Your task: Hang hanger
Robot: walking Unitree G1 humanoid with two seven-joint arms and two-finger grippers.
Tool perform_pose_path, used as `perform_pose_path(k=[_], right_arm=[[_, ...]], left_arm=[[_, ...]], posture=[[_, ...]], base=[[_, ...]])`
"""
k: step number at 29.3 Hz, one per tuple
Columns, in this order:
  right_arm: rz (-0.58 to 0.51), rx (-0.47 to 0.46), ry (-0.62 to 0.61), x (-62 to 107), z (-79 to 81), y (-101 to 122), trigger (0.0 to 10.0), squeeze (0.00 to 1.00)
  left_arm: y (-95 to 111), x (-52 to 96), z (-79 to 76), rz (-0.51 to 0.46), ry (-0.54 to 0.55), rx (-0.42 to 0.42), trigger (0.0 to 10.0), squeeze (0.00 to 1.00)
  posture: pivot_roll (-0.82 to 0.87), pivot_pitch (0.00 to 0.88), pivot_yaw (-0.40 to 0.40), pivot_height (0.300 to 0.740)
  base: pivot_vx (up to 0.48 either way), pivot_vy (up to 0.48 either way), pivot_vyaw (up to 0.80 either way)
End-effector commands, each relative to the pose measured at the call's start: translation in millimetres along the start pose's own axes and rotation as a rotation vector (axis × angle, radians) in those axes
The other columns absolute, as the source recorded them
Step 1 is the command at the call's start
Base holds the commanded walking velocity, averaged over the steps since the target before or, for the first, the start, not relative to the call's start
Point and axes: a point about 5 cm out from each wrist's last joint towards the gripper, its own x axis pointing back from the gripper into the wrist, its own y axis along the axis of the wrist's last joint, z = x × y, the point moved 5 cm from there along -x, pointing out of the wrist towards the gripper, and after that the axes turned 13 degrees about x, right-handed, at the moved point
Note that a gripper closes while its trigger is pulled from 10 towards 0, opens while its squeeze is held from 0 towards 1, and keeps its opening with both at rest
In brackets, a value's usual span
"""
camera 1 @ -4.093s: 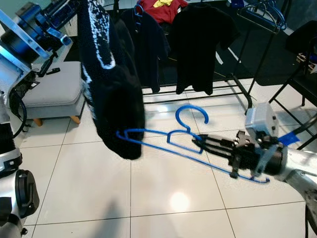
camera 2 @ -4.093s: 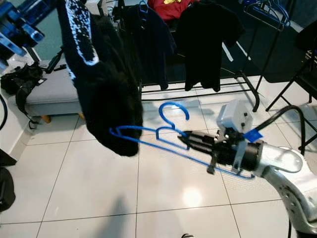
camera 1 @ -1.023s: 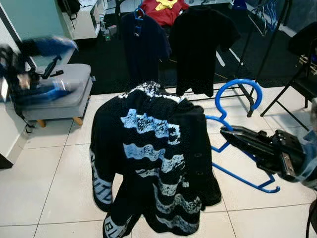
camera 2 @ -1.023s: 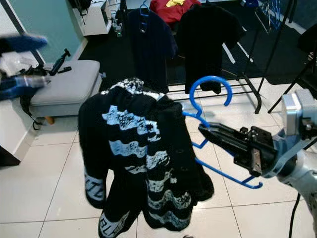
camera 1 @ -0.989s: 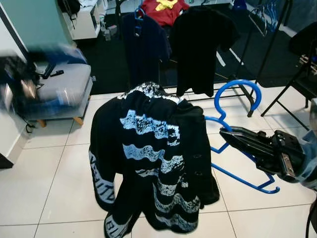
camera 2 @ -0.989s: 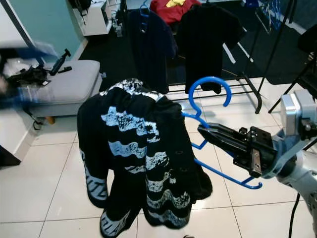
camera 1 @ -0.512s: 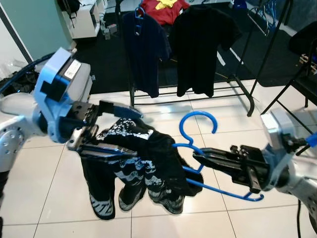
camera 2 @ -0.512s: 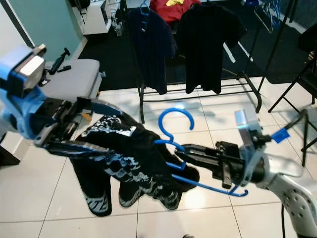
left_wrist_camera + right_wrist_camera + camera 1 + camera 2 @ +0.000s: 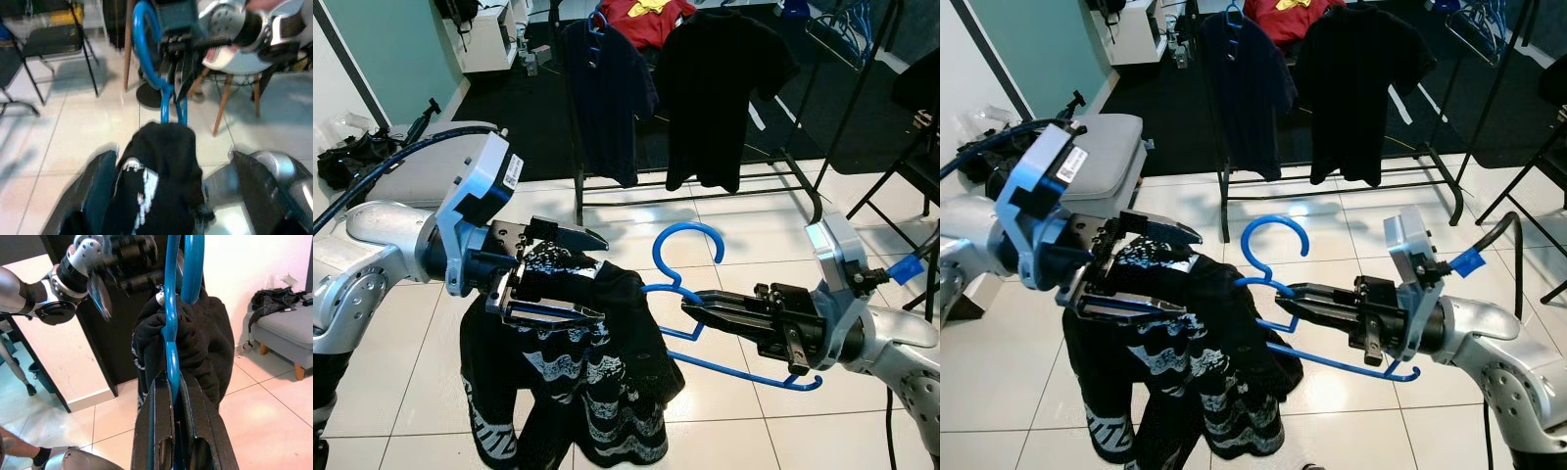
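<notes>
The blue hanger [image 9: 705,304] is being pinched by the right gripper [image 9: 697,306]; the left gripper [image 9: 582,274], fingers spread, is draping the patterned black garment [image 9: 592,372] on; racking remains.

One blue hanger [image 9: 705,294], one patterned black garment [image 9: 578,382], three garments on the rack [image 9: 705,181].

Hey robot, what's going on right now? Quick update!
Right gripper shut on blue plastic hanger. Left gripper open around black patterned sweater, draped on hanger. Clothes rack stands ahead, nothing between.
</notes>
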Motion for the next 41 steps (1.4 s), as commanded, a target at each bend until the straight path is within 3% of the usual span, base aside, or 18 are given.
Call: perform_pose_path(k=[1,11,12,13,14,31,40,41], right_arm=[[-0.029,0.022,0.034,-5.5,4.7,3,0.0,0.00],[-0.022,0.031,0.046,-8.1,4.8,2,0.0,0.00],[-0.022,0.035,0.047,-8.1,4.5,2,0.0,0.00],[-0.022,0.035,0.047,-8.1,4.5,2,0.0,0.00],[-0.022,0.039,0.048,-8.1,4.2,2,0.0,0.00],[-0.024,0.074,0.047,-9.7,1.7,9,0.0,0.00],[-0.021,0.095,0.042,-9.5,-0.5,11,0.0,0.00],[-0.015,0.093,0.018,-9.5,-4.1,10,10.0,0.82]], left_arm=[[-15,-8.0,8.0,0.055,0.067,0.003,10.0,0.00],[-26,-17.4,14.8,0.105,0.109,0.013,9.7,0.00],[-29,-18.0,13.9,0.120,0.104,0.016,4.9,0.00],[-29,-18.0,13.9,0.120,0.104,0.016,4.9,0.00],[-33,-17.7,12.1,0.140,0.094,0.015,0.0,0.00],[-57,-16.1,-4.0,0.270,0.000,0.010,0.0,0.00],[-60,-19.1,-6.9,0.275,-0.018,0.015,0.0,0.00],[-59,-20.0,-4.4,0.261,-0.002,0.013,0.0,0.00]], posture=[[-0.01,0.140,0.062,0.740],[-0.01,0.142,0.063,0.740],[-0.02,0.142,0.063,0.740],[-0.02,0.142,0.063,0.740],[-0.02,0.143,0.062,0.740],[-0.02,0.143,0.063,0.740],[-0.02,0.138,0.060,0.740],[-0.02,0.136,0.060,0.740]], base=[[0.000,0.000,0.00],[0.000,0.000,0.00],[0.000,0.000,0.00],[0.000,0.000,0.00],[0.000,0.000,0.00],[0.000,0.000,0.00],[0.000,0.000,0.00],[0.000,0.000,0.00]])
